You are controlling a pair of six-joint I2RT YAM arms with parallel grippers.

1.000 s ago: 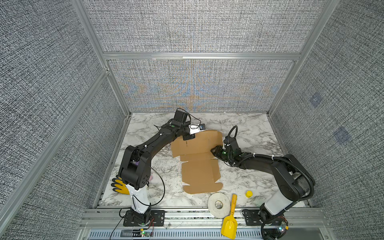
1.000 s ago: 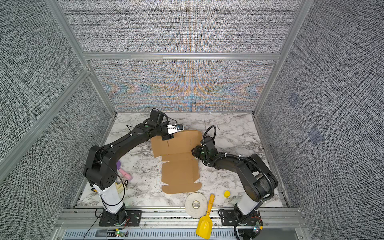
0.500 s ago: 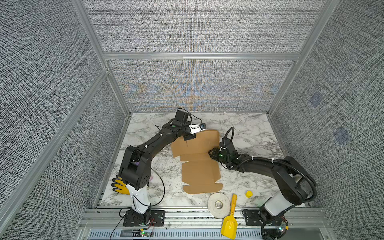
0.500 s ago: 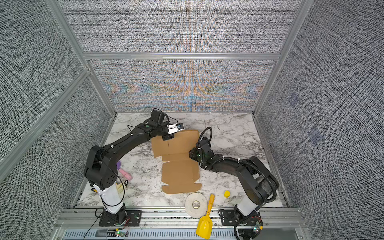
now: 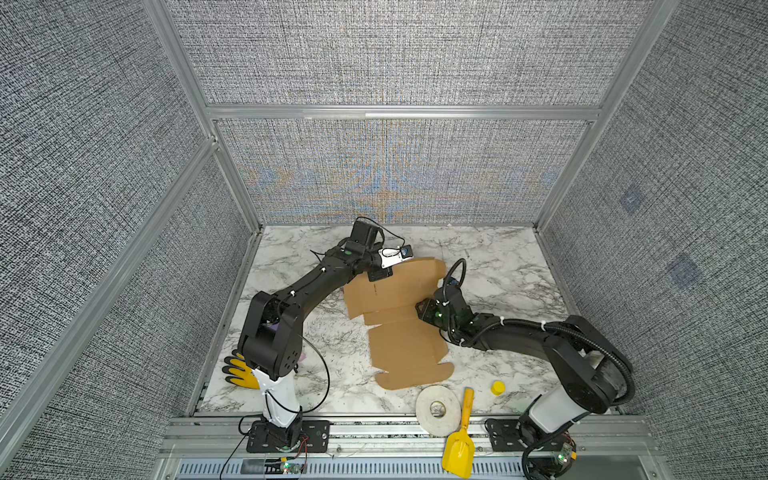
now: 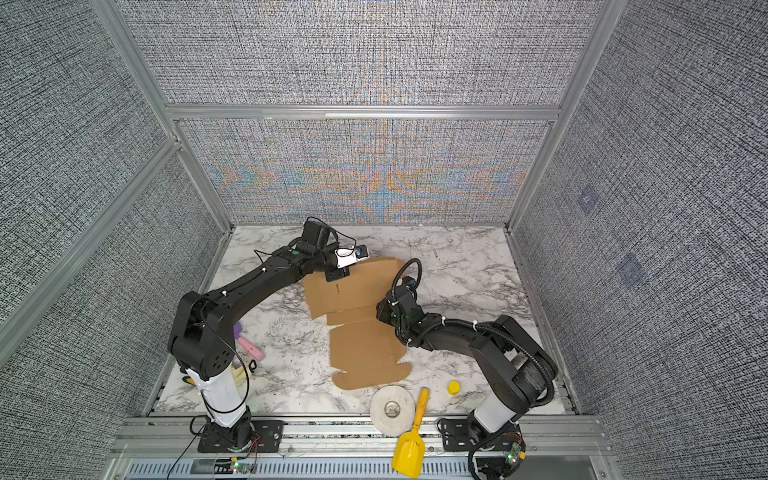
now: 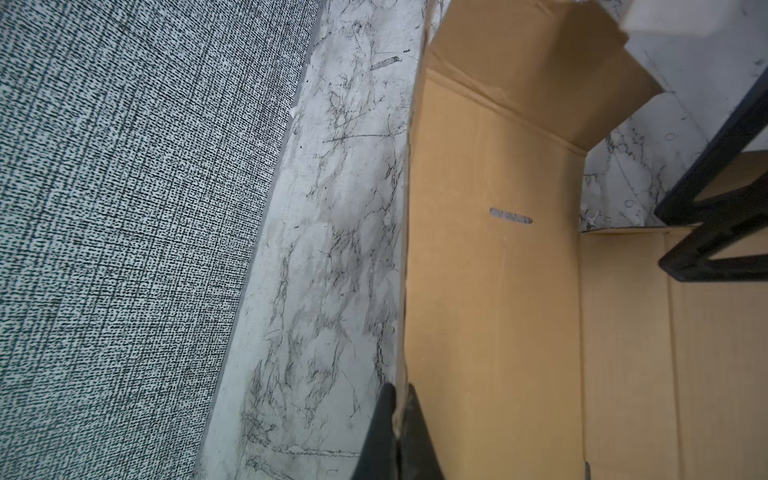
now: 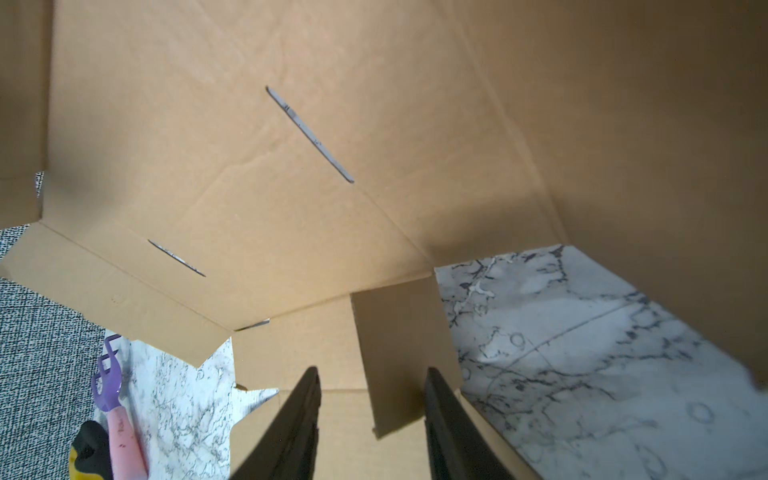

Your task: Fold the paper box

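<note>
Right gripper [image 8: 372, 399] moved inward over box [image 5: 409, 349], jaws apart astride flap [image 8: 399, 353]. Left gripper [image 7: 397, 409] clamped on box's far edge. Box mostly flat; walls, lid unfolded.

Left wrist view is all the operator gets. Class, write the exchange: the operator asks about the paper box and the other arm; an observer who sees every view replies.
Operator: The left gripper pinches an edge of the paper box. Where is the other one?
Observer: The right gripper is open, with its fingers either side of a small flap at the box's right side.
Operator: Does the near end lie flat?
Observer: Yes. In both top views the near panel lies flat on the table.
Operator: Is anything beyond it?
Observer: A white tape roll lies just in front of it.
</note>
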